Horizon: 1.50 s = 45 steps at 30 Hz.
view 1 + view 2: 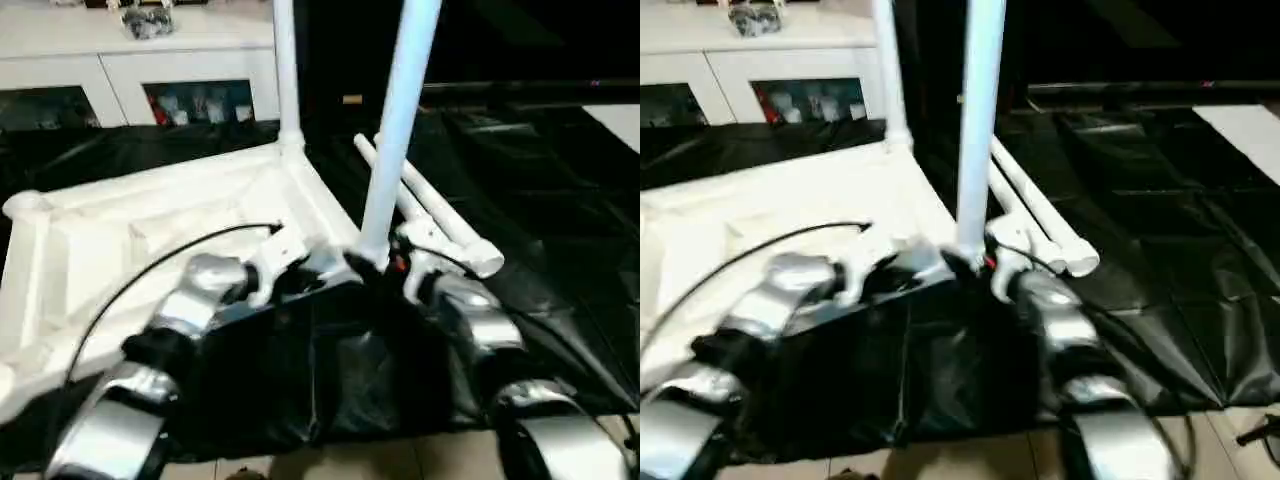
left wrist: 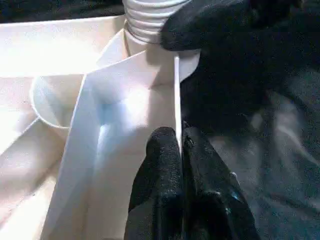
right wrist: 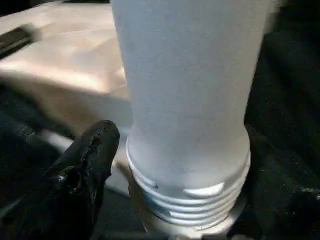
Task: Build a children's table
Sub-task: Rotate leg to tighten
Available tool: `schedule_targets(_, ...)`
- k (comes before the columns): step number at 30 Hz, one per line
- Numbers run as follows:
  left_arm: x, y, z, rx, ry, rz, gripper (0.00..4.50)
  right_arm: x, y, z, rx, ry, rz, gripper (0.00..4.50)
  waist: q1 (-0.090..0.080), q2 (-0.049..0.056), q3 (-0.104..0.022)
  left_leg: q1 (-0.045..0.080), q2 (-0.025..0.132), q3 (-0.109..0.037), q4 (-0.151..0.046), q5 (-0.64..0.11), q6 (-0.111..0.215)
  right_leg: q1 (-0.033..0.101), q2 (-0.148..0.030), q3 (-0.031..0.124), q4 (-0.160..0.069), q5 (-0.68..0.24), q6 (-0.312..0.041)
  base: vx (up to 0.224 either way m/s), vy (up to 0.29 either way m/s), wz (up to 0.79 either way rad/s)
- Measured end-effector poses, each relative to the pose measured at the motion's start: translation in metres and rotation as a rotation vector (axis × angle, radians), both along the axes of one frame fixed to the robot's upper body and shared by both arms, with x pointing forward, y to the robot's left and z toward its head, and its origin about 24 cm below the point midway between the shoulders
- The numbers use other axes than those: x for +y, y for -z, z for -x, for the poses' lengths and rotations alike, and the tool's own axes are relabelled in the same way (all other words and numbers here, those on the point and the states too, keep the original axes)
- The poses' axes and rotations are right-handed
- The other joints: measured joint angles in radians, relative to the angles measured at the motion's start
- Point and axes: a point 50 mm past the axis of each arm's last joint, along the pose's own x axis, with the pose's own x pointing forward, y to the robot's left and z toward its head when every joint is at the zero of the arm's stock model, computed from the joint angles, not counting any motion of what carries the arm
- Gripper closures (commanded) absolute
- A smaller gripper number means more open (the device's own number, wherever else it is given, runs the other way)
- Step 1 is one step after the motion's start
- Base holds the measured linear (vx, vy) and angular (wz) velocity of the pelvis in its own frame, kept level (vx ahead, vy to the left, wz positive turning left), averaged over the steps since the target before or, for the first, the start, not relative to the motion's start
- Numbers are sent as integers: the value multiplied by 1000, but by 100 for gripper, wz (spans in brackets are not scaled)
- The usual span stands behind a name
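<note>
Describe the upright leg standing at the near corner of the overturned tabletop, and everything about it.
The near leg is a long, round, white plastic tube, standing upright and rising out of the head view's top. Its lower end carries a ribbed screw thread, partly exposed above the corner socket of the overturned tabletop, so it looks not fully screwed in. The right gripper is at its base, one finger beside the thread. The left gripper is shut on the tabletop's edge rib nearby.

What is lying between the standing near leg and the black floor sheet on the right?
Two loose legs lie there side by side, seen in both eye views.
</note>
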Motion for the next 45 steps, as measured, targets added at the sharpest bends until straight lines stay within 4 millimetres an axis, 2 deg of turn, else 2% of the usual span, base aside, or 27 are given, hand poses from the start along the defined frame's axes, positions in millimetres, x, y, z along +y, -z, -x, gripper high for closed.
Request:
schedule_targets(5, 8, -1, 10, 34, 126, 6, 450, 1, -5, 10, 14, -227, 14, 62, 10, 3, 1, -3, 0, 1, 2, 0, 0, -2, -1, 1, -1, -2, 0, 0, 0, 0)
schedule_targets(7, 11, -1, 13, 54, 169, 6, 450, 0, -7, 15, 24, -314, 26, 87, 17, 3, 2, -3, 0, 2, 3, 0, 1, -2, -1, 0, -1, -2, 0, 0, 0, 0)
schedule_targets(9, 13, -1, 15, 69, 195, 6, 450, -1, -7, 18, 38, -361, 36, 87, 19, 3, 2, -3, 0, 2, 3, 0, 0, -2, -1, 1, 0, -2, 0, 0, 0, 0)
schedule_targets(11, 15, -1, 17, 83, 218, 7, 450, -3, -7, 21, 47, -406, 50, 113, 19, 3, 2, -3, 0, 2, 4, 0, 0, -1, -1, 1, 0, -2, -1, 0, 0, 0)
schedule_targets(18, 18, -1, 20, 105, 258, 2, 450, -3, -10, 25, 71, -486, 72, 160, 22, 3, 2, -3, 0, 2, 4, 0, 0, -1, -1, 1, 1, -2, -1, 0, 0, 0)
schedule_targets(24, 18, 0, 20, 103, 256, 4, 450, -2, -9, 25, 79, -477, 75, 168, 22, 3, 2, -3, 0, 2, 4, 0, 0, -1, -1, 1, 1, -2, -1, 0, 0, 0)
schedule_targets(27, 17, 1, 14, 87, 176, 10, 450, 2, -6, 18, 66, -342, 63, 169, 17, 3, 2, 0, 0, 2, 4, 0, 0, -1, -1, 2, 5, -2, -1, 0, 0, 0)
schedule_targets(28, 16, 2, 10, 77, 118, 13, 450, 5, -4, 12, 56, -244, 57, 169, 15, 2, 2, 1, 0, 2, 4, 0, 0, 0, -1, 2, 6, -1, -2, 0, 0, 0)
schedule_targets(37, -24, 4, -12, 18, -156, 29, 450, 19, 1, -20, 46, 369, 30, 171, -5, 3, 1, 3, -1, 2, 4, 0, 0, 1, -2, 3, 5, -2, 1, 0, 0, 0)
schedule_targets(41, -31, 5, -13, 2, -182, 30, 450, 21, 2, -22, 32, 458, 12, 171, -4, 6, 0, 3, -2, 2, 4, 0, 0, 1, -2, 3, 4, -2, 0, 0, 0, 0)
schedule_targets(42, -32, 4, -13, 1, -181, 31, 450, 21, 2, -22, 25, 461, 11, 115, -3, 6, -1, 2, -2, 2, 4, 0, 0, 1, -2, 3, 4, -1, -1, 0, 0, 0)
schedule_targets(45, -32, 4, -13, -4, -184, 29, 450, 23, 3, -21, 18, 467, -6, 98, -4, 7, -1, 2, -2, 2, 4, 0, 0, 1, -2, 3, 4, 0, -2, 0, 0, 0)
